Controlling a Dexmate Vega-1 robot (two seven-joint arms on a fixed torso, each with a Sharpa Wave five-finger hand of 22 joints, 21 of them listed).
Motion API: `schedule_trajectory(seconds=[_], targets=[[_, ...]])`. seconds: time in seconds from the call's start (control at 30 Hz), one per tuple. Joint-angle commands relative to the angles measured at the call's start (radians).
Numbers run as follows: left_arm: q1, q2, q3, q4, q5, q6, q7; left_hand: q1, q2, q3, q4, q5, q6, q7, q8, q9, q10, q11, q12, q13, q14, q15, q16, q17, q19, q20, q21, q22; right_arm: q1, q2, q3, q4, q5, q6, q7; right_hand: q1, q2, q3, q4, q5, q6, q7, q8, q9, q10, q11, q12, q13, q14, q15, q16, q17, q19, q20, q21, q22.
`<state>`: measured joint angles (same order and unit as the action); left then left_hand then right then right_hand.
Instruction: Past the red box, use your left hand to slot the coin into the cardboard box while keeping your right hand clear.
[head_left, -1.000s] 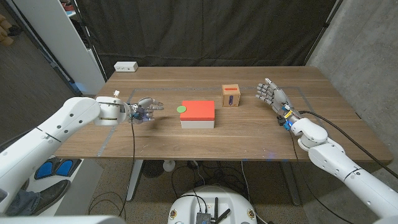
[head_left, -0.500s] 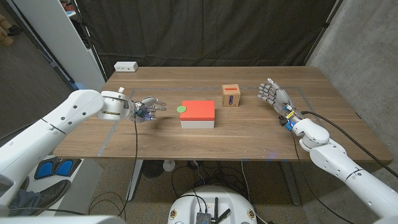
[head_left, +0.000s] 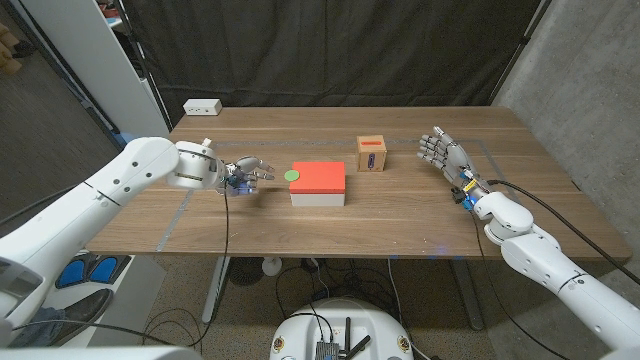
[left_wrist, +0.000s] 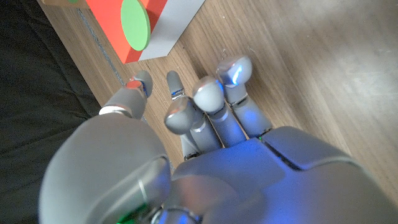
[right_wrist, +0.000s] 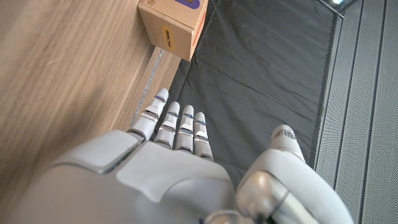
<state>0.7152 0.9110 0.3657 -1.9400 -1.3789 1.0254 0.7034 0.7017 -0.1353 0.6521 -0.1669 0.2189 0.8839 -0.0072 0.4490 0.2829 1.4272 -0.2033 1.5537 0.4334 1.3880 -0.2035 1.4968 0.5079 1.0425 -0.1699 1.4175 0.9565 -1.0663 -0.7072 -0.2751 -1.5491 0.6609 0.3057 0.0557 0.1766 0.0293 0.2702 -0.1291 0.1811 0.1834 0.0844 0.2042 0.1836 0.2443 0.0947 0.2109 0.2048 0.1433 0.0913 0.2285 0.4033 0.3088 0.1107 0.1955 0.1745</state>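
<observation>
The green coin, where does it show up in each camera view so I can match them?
Head view: coin lies at the red box's left end, just ahead of the left hand.
Left wrist view: coin beyond the fingers, on the red top.
Right wrist view: not there.
Shared landmark: the red box.

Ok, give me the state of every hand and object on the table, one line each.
left hand: open, holding nothing, fingers reaching toward the coin.
right hand: open, fingers apart, off to the side of the cardboard box, touching nothing.
coin: green, lying on the red box's top at its left edge, not picked up.
red box: closed, resting on the table.
cardboard box: upright, slot facing forward, no coin at it.
</observation>
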Motion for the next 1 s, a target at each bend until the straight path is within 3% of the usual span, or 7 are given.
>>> schedule_trajectory(seconds=[0.03, 0.57, 1.0], targets=[[-0.039, -0.035, 0.035, 0.009, 0.016, 0.029, 0.007, -0.004, 0.004, -0.007, 0.0, 0.003, -0.004, 0.002, 0.007, 0.0, -0.002, -0.002, -0.002, 0.0, 0.003, -0.003, -0.005, 0.004, 0.0, -0.043, -0.005, -0.007, -0.002, 0.0, 0.005, 0.017, 0.005, 0.012, 0.01, 0.0, 0.003, 0.0, -0.004, -0.002, 0.009, 0.001, 0.001, 0.006, 0.011, 0.004, -0.002, 0.003, -0.002, -0.002, -0.003, 0.001, -0.001, -0.002, 0.003, 0.004], [-0.079, -0.079, 0.08, 0.041, 0.081, 0.048, -0.068, -0.014, 0.009, -0.012, 0.0, 0.003, -0.007, 0.001, 0.019, -0.013, -0.004, -0.003, -0.004, 0.003, 0.002, -0.004, -0.013, 0.012, 0.003, -0.043, -0.004, -0.014, -0.018, 0.001, 0.02, 0.025, 0.019, 0.025, 0.009, 0.0, 0.004, 0.0, -0.005, -0.002, 0.01, 0.002, 0.0, 0.006, 0.01, 0.005, -0.002, 0.003, -0.005, -0.003, -0.004, 0.0, -0.003, -0.006, 0.003, 0.003], [-0.059, -0.097, 0.058, 0.028, 0.089, 0.058, -0.055, -0.014, 0.012, -0.012, -0.002, 0.003, -0.006, 0.0, 0.031, -0.022, -0.008, -0.003, -0.013, -0.001, 0.0, -0.005, -0.023, 0.012, -0.004, -0.042, -0.007, -0.022, -0.022, 0.007, 0.024, 0.037, 0.026, 0.038, 0.017, 0.0, 0.005, -0.001, -0.005, -0.002, 0.011, 0.001, -0.001, 0.006, 0.013, 0.004, -0.002, 0.003, -0.005, -0.001, -0.004, -0.001, -0.004, -0.004, 0.003, 0.003]])
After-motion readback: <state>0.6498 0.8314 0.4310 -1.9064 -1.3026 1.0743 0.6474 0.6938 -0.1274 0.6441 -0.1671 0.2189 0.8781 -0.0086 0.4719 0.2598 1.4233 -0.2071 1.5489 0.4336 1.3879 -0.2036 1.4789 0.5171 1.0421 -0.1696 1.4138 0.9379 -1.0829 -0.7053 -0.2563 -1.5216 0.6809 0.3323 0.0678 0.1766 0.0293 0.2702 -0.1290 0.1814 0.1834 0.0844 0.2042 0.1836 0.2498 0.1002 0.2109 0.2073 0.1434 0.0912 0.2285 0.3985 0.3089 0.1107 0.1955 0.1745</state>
